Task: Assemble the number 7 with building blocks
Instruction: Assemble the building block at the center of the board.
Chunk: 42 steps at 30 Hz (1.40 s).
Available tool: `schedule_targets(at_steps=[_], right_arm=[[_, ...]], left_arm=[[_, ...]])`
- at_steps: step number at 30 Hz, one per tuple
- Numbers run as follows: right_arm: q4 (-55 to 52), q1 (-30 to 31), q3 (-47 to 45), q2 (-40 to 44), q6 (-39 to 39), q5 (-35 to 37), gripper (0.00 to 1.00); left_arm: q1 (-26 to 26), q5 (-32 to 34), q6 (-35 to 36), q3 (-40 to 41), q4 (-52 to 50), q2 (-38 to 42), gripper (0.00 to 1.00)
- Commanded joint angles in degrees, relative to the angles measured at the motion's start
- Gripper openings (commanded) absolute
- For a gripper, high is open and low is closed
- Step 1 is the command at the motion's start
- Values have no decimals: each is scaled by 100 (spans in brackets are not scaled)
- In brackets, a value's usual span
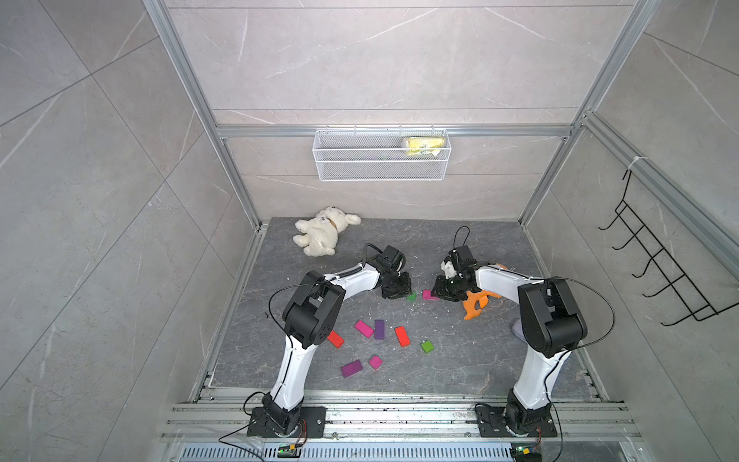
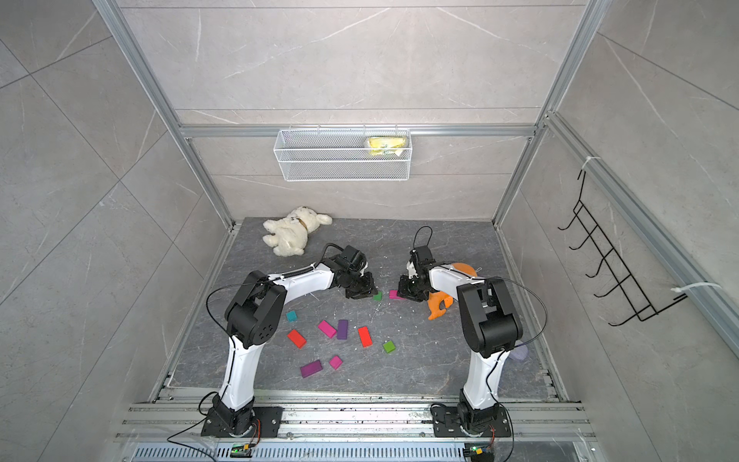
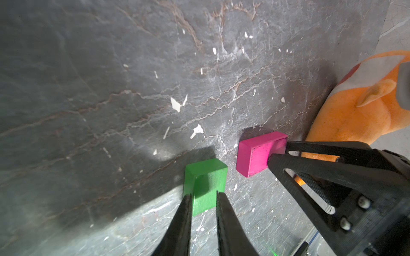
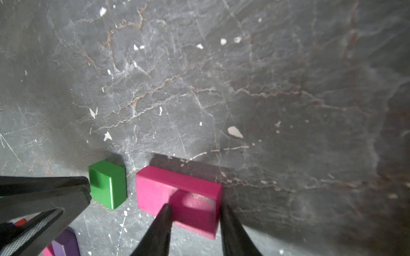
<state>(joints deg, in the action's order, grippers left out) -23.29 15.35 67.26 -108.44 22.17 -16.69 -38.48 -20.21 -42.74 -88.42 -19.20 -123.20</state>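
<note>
Step in hand: laying the first pieces of the number 7; no part of it is joined yet. Toward the far middle of the counter (image 1: 460,248), the right hand (image 4: 194,207) is opening around one end of the magenta block (image 4: 177,190); the left hand (image 3: 203,195) is closed tight on the green block (image 3: 205,177); the two blocks lie just beside each other with a slim gap between. The other building blocks lie scattered nearer the arm bases, well apart from this pair; among them a red block (image 1: 402,336), a purple block (image 1: 379,329) and a pink block (image 1: 375,362).

Next move, as judged: close the gap so that the green block meets the magenta end squarely; then open each hand fully without dragging its block; the orange plush toy (image 1: 476,304), just beside the right hand, leaves little room for withdrawal.

Limits of view: in both top views the hands cover most of the two blocks at them; whether either block is lifted clear of the counter cannot be told; a teal block (image 2: 291,316) shows in a top view only where the left arm (image 1: 312,312) does not hide it.
</note>
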Motion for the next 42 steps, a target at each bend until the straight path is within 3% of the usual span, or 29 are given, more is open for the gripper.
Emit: schedule_targets(at_steps=[1, 42], right_arm=[[-167, 34, 120, -138, -128, 142, 40], [-361, 301, 437, -450, -400, 251, 40]], left_arm=[[-37, -110, -47, 31, 49, -66, 24], [-98, -89, 92, -551, -153, -440, 23]])
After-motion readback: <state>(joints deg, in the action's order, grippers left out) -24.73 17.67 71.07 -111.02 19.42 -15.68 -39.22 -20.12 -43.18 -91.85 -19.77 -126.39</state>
